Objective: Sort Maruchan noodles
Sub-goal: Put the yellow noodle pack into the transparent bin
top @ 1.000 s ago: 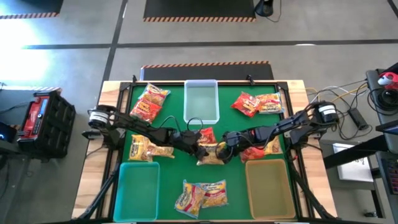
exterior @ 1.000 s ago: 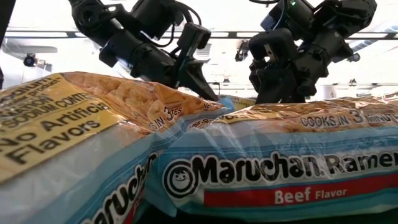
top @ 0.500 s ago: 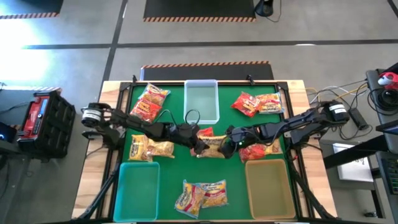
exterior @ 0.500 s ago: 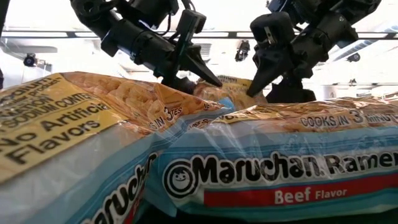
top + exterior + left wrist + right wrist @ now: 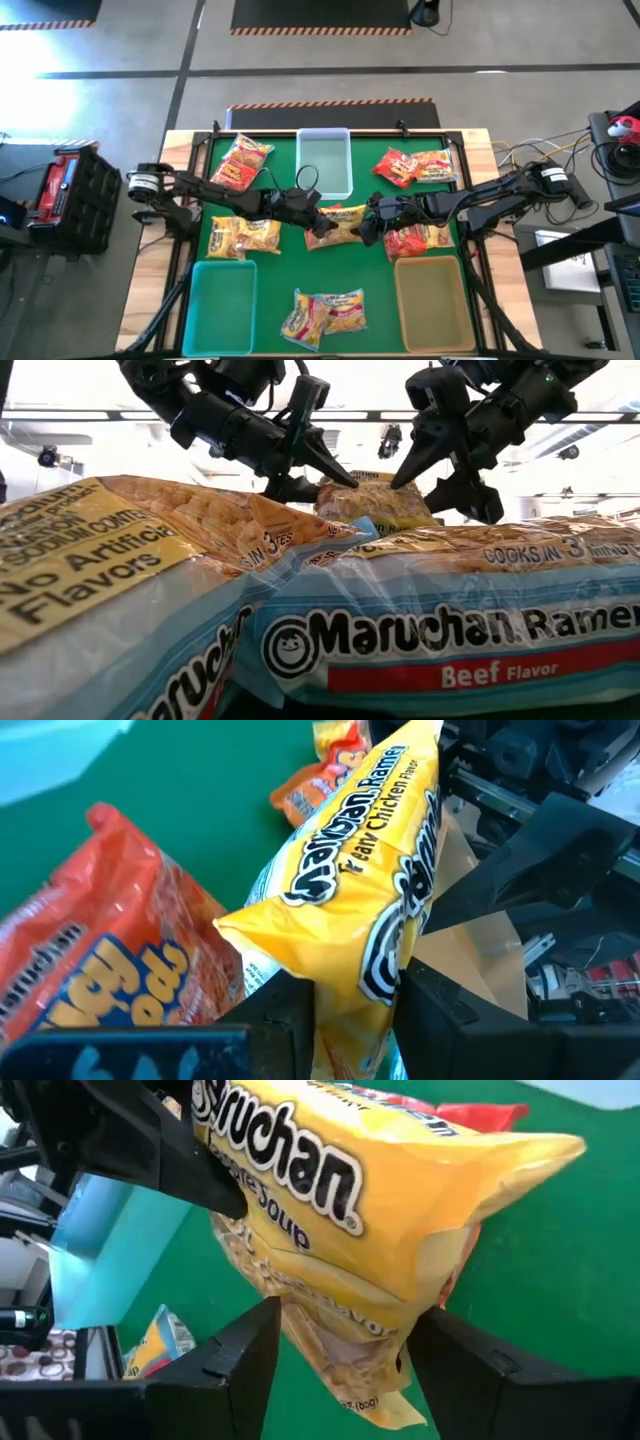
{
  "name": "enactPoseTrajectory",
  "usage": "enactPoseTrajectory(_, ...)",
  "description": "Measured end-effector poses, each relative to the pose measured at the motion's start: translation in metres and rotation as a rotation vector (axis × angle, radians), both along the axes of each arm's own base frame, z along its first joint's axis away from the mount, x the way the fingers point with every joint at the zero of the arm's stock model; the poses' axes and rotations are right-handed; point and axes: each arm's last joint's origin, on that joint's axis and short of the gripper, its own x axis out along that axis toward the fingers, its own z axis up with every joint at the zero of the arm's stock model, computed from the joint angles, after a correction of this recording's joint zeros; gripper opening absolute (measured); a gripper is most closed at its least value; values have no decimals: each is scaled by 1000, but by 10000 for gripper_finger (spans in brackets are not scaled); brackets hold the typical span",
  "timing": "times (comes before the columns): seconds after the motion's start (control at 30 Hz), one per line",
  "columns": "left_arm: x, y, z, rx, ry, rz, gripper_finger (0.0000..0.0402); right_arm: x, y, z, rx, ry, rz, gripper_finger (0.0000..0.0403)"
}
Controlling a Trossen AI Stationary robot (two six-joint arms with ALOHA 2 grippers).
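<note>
A yellow Maruchan chicken packet (image 5: 340, 222) hangs in the air over the middle of the green mat, between both grippers. My left gripper (image 5: 318, 228) is shut on the end toward the table's left. My right gripper (image 5: 366, 228) holds the end toward the table's right. In the low view the packet (image 5: 375, 502) shows above the near packets, with dark fingers at each side. A red packet (image 5: 110, 970) lies on the mat below it. My left gripper pinches the packet's left end (image 5: 350, 982) between its two fingers (image 5: 282, 1012), reaching in from the table's left and slanting down. The packet is clear of the mat and stretches away from the fingers toward the other gripper. My right gripper pinches the packet's right end (image 5: 345, 1315) between its two fingers (image 5: 235, 1352), coming from the table's right and slanting down. The crinkled end bunches between the fingers, and the packet is clear of the mat.
A clear bin (image 5: 325, 162) stands at the far centre, a teal bin (image 5: 220, 305) near left, a tan bin (image 5: 432, 300) near right. Other packets lie far left (image 5: 240, 165), left (image 5: 243, 237), far right (image 5: 412, 167), right (image 5: 415, 240) and near centre (image 5: 322, 312).
Both grippers have risen and moved a little toward the far edge, carrying the yellow packet with them. The packet lay on the mat a second ago and is now lifted clear between them.
</note>
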Motion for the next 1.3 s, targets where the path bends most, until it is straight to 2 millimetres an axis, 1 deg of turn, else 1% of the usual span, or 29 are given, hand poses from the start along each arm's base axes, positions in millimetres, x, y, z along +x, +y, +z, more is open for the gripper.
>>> enactPoseTrajectory(0.1,-1,7,2,13,-6,13,88,0,-5,0,-19,-3,-8,201)
enactPoseTrajectory(0.23,-2,19,5,39,-16,43,88,1,-16,2,-69,-17,-65,201)
enactPoseTrajectory(0.47,-8,47,14,78,-43,93,88,2,-35,8,-107,-70,-136,201)
enactPoseTrajectory(0.73,-19,80,27,133,-80,137,88,6,-59,14,-128,-147,-208,201)
enactPoseTrajectory(0.97,-27,107,30,159,-85,188,88,6,-83,20,-180,-215,-270,201)
enactPoseTrajectory(1.1,-36,126,24,171,-33,260,87,4,-97,25,-183,-256,-307,201)
enactPoseTrajectory(1.3,-43,142,21,188,-5,296,86,4,-107,32,-225,-327,-338,201)
